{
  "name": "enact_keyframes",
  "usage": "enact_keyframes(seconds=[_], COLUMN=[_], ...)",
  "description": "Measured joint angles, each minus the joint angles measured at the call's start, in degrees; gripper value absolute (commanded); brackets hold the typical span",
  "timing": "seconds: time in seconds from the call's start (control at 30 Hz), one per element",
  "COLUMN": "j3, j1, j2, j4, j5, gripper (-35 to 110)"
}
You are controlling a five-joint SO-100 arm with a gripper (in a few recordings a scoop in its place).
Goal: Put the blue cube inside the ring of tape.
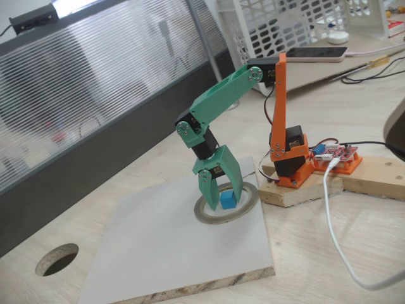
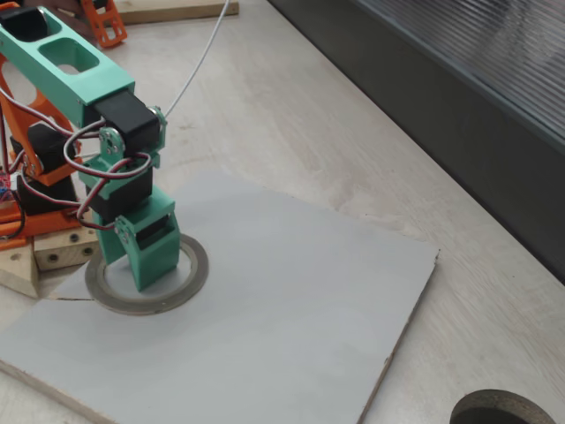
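My gripper [image 1: 223,197] reaches down into the ring of tape [image 1: 248,201], jaws spread, the blue cube [image 1: 228,201] between my fingertips, touching the board [image 1: 158,253].

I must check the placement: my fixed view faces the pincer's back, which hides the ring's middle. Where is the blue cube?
Observer: In a fixed view, the blue cube sits inside the opening of the ring of tape, apparently resting on the white board.
Operator: Is the pincer clamped on it?
Observer: No. The pincer stands open astride the cube, with a gap between the cube and the finger on the picture's left.
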Motion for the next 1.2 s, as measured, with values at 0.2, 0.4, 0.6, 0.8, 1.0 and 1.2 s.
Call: enact_keyframes(seconds=[0.2,0.4,0.6,0.8,1.0,1.2], j3=[0.0,0.0,0.1,0.1,0.1,0.1], j1=[-0.2,-0.2,-0.3,-0.3,0.1,0.1], j2=[0.0,1.9,10.8,16.8,17.1,17.1], j4=[0.0,-0.4,-0.1,0.0,0.0,0.0], j5=[0.0,0.0,-0.1,-0.6,-0.6,-0.6], gripper=[48,48,48,48,48,47])
